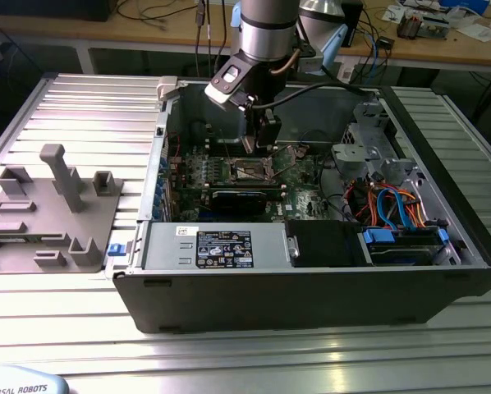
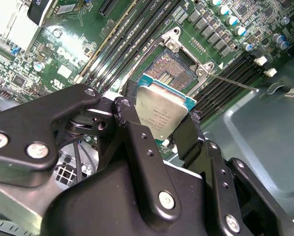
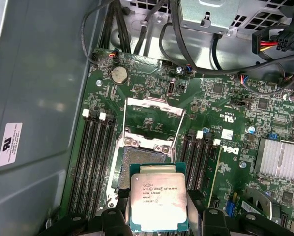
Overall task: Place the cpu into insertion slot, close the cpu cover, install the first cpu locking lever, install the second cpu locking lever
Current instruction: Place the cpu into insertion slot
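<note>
First wrist view: black tool (image 3: 159,219) clamps small square silver-grey cpu (image 3: 158,199). Dark square insertion slot (image 3: 145,158) lies near, silvery frame cpu cover (image 3: 149,101) swung open.

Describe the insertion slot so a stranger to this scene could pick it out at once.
In the open computer case, look at the green motherboard. The insertion slot lies between two banks of long black memory slots, close by the cpu held in the gripper. It alone is a square, dark recess with a silvery rim.
</note>
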